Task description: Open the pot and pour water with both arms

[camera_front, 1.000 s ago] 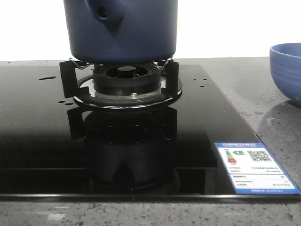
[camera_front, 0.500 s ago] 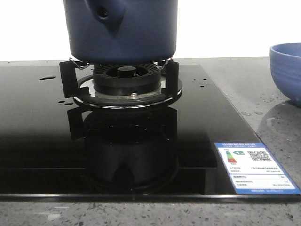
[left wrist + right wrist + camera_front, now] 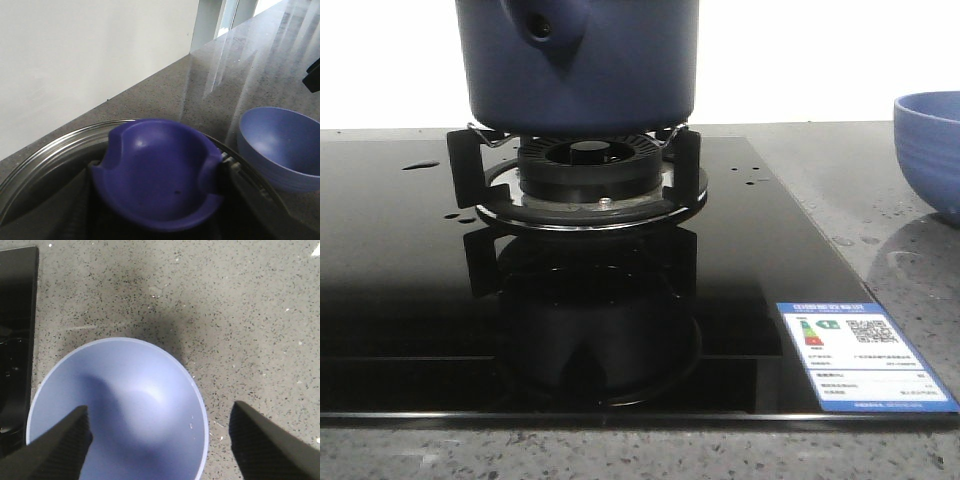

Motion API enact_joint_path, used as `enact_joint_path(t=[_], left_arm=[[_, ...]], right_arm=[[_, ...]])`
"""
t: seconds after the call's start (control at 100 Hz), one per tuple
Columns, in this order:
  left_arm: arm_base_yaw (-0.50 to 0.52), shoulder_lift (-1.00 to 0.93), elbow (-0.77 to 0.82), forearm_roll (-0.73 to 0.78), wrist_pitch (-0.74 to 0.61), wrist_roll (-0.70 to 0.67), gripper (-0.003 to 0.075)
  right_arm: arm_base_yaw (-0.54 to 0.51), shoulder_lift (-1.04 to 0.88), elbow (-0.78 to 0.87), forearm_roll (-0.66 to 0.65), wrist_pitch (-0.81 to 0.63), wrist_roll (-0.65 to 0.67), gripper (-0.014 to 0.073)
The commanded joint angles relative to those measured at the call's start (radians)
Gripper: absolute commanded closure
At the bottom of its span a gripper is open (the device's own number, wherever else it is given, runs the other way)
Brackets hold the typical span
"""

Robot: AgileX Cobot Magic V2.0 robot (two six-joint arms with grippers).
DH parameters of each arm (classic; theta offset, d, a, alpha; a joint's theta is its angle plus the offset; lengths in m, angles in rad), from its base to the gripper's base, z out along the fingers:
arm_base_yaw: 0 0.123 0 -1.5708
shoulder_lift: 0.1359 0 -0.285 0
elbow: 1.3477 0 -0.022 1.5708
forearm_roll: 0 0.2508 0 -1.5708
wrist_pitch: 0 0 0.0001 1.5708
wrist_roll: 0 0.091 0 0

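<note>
Two claws matter here. Your pot [image 3: 578,62] sits on the burner stand [image 3: 585,180], steady for lifting its lid [image 3: 157,172]. You cannot tell if your left claw grips that lid. Your right claw [image 3: 160,440] hangs wide over the bowl [image 3: 117,410], far right, waiting for water drops [image 3: 420,165].

A plain white wall [image 3: 90,55] rises behind the speckled grey countertop [image 3: 225,315].
</note>
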Motion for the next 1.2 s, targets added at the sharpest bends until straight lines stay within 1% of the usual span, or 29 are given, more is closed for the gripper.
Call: enact_joint_path(t=[0.0,0.42,0.61,0.79,1.19], left_arm=[[-0.005,-0.038,-0.037,-0.058,0.056,-0.001,0.0393],[0.02,-0.04,-0.037,-0.032,0.051,-0.001,0.0393],[0.047,-0.058,-0.037,-0.032,0.084,-0.018,0.0393],[0.047,-0.058,-0.037,-0.032,0.105,-0.02,0.0393],[0.047,-0.049,-0.037,-0.034,0.103,-0.02,0.0393]], right_arm=[[-0.004,-0.028,-0.033,0.019,-0.036,-0.01,0.0075],[-0.004,-0.028,-0.033,0.019,-0.036,-0.01,0.0075],[-0.004,-0.028,-0.033,0.019,-0.036,-0.01,0.0075],[-0.004,-0.028,-0.033,0.021,-0.036,-0.01,0.0075],[-0.004,-0.028,-0.033,0.03,-0.036,-0.01,0.0075]])
